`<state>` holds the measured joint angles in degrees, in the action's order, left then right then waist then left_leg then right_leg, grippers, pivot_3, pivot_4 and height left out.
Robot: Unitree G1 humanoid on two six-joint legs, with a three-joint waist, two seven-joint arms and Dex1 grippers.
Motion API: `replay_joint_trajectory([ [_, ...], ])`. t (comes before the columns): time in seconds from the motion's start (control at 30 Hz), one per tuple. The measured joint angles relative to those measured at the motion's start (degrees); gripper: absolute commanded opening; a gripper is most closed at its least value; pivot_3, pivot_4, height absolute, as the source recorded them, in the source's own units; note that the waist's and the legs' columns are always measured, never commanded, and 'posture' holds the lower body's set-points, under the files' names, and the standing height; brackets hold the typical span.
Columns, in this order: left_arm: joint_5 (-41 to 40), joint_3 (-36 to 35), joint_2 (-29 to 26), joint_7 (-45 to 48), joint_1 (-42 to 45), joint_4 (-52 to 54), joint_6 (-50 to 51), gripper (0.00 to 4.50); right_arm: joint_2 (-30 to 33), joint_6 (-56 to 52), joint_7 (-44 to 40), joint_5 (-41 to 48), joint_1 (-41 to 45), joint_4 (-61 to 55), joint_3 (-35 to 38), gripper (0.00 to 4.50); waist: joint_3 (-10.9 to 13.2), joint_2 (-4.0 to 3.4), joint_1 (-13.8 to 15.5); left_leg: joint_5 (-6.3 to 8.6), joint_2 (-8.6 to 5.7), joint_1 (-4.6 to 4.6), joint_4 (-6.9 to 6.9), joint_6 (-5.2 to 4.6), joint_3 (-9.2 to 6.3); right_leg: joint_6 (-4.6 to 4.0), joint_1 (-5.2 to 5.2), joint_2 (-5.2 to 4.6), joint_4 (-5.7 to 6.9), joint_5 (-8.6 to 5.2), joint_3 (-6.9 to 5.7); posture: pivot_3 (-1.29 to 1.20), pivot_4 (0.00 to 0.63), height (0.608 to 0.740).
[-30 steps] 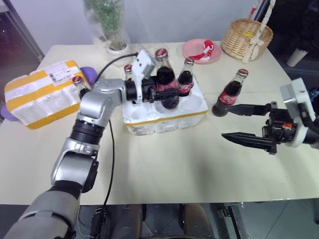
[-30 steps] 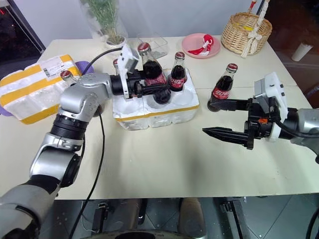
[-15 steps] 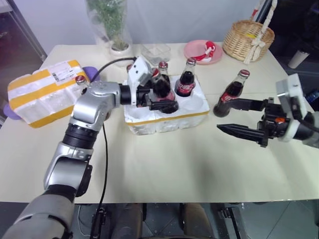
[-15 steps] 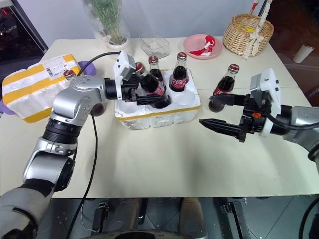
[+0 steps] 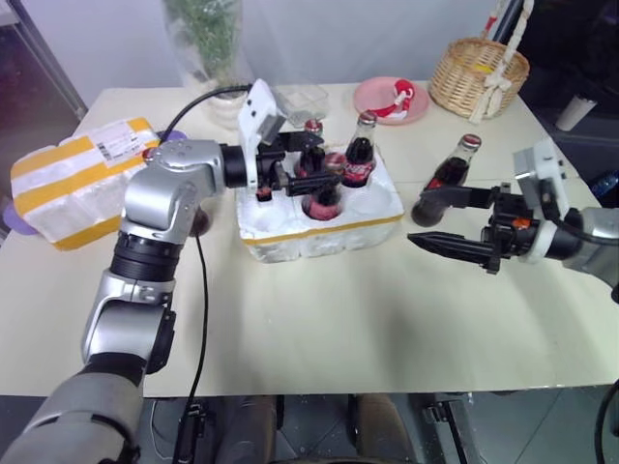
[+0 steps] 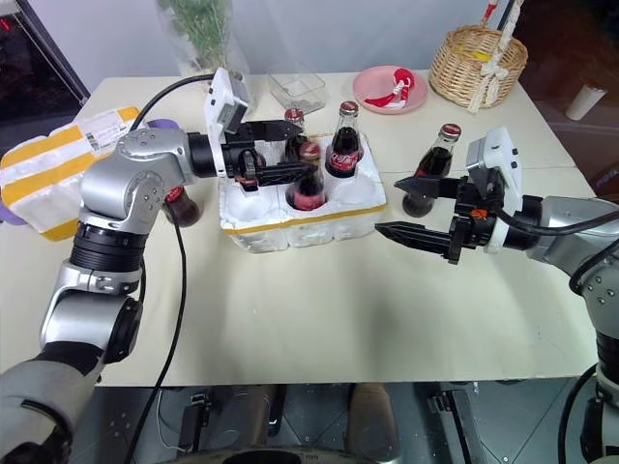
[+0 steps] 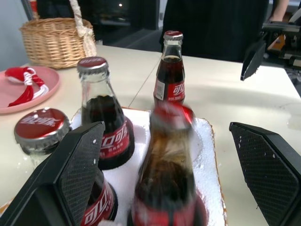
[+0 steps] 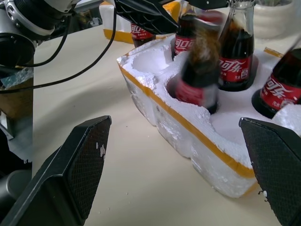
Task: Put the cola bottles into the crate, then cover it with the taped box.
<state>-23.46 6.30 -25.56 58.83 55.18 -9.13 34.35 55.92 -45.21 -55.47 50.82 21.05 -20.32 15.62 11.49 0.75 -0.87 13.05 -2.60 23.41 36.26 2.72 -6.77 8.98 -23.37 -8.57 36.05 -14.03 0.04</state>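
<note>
Pale worktop (image 5: pixel 319 319): taped box (image 5: pixel 73 184) at far left. Left claw (image 5: pixel 309 162) has let go since a sec ago, spread wide over crate (image 5: pixel 319 217); the bottle it released (image 5: pixel 324 188) now sits in a well, blurred in wrist views. Right claw (image 5: pixel 440 217) wide, empty, nearer the lone bottle (image 5: pixel 445 179).

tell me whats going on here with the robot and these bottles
The robot is loading cola bottles into the crate. Its left gripper hangs open over a bottle standing in a front well. The right gripper, jaws open, is next to the bottle on the table. The taped box waits aside.
</note>
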Motion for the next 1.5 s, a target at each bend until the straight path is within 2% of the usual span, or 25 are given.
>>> replay_joint_trajectory([
  [0.13,0.1,0.1,-1.9,1.2,-0.6,0.7,0.4,4.45,0.0,0.0,-0.4,0.0,-1.6,-0.4,1.0,4.5,0.0,0.0,0.0,0.0,0.01,0.0,-0.01,0.0,0.0,0.0,-0.01,0.0,0.0,0.0,0.0,0.0,0.15,0.737],
  [0.27,-1.9,-3.8,-10.1,2.2,-4.4,6.7,3.9,4.45,1.9,0.1,-2.4,-0.5,-3.1,0.2,2.3,4.5,0.0,-0.01,-0.4,0.0,0.04,-0.01,-0.05,0.0,0.0,0.0,-0.06,0.03,0.03,0.0,0.02,0.0,0.15,0.737],
  [0.4,-9.4,-15.5,-21.4,2.8,-12.1,16.0,13.1,4.45,2.7,1.4,-4.0,-2.0,-2.4,2.5,2.8,4.5,0.0,-0.02,-0.7,0.01,0.08,-0.02,-0.09,-0.01,0.01,-0.01,-0.08,0.04,0.03,-0.01,0.03,0.0,0.15,0.737],
  [0.5,-16.2,-27.1,-28.2,4.9,-23.4,23.9,19.9,4.45,2.6,2.3,-5.0,-3.4,-1.6,4.3,2.0,4.5,0.0,-0.03,-0.8,0.01,0.07,-0.02,-0.09,-0.01,0.02,0.0,-0.07,0.03,0.02,-0.01,0.04,0.0,0.15,0.737],
  [0.53,-18.2,-32.7,-30.1,5.8,-30.2,27.3,22.0,4.45,2.4,2.6,-5.4,-3.8,-0.8,5.1,1.0,4.5,0.0,-0.04,-1.0,0.01,0.08,-0.03,-0.12,-0.01,0.03,-0.01,-0.07,0.02,0.0,-0.01,0.06,0.0,0.15,0.737],
  [0.67,-19.4,-46.0,-30.3,6.4,-48.7,32.4,24.7,4.45,2.2,3.6,-7.0,-5.2,0.6,7.4,-0.3,4.5,0.0,-0.05,-0.4,0.01,0.11,-0.09,-0.08,0.0,0.04,-0.05,-0.01,0.03,0.01,-0.03,0.06,0.0,0.15,0.737],
  [0.73,-16.7,-49.3,-28.4,2.9,-52.9,32.2,22.6,4.45,2.2,4.1,-7.9,-5.7,1.6,8.2,-1.4,4.5,0.0,-0.06,0.1,0.01,0.12,-0.09,-0.08,0.0,0.04,-0.08,0.0,0.03,-0.03,-0.04,0.05,0.0,0.15,0.737],
  [0.87,-10.0,-48.1,-23.4,-8.1,-51.0,27.4,15.7,4.45,2.2,4.4,-9.3,-6.5,3.8,9.5,-2.3,4.5,0.0,-0.03,1.3,0.0,0.12,-0.07,0.0,0.02,0.08,-0.06,0.1,0.0,-0.08,-0.01,0.02,0.0,0.15,0.737],
  [1.07,-6.1,-35.8,-16.0,-14.5,-43.5,20.9,7.1,4.45,2.5,3.6,-11.2,-6.8,5.9,11.0,-2.8,4.5,0.0,0.02,1.5,-0.01,0.09,-0.03,-0.03,0.05,0.1,-0.04,0.04,-0.01,-0.08,0.01,0.02,0.0,0.15,0.737],
  [1.23,-3.4,-30.4,-14.7,-16.5,-38.8,13.6,1.4,4.45,3.6,1.1,-12.6,-5.7,6.0,10.6,-2.7,4.5,0.0,0.01,0.6,-0.01,0.12,-0.04,-0.09,0.04,0.09,-0.04,-0.04,0.02,0.01,0.01,0.02,0.0,0.15,0.737],
  [1.5,-3.3,-28.9,-14.1,-18.1,-34.5,9.5,-1.3,4.45,3.7,0.3,-11.8,-4.9,4.5,8.4,0.5,4.5,0.0,0.01,0.3,-0.01,0.11,-0.03,-0.07,0.04,0.1,-0.04,-0.02,0.01,0.02,0.01,0.02,0.0,0.15,0.737],
])
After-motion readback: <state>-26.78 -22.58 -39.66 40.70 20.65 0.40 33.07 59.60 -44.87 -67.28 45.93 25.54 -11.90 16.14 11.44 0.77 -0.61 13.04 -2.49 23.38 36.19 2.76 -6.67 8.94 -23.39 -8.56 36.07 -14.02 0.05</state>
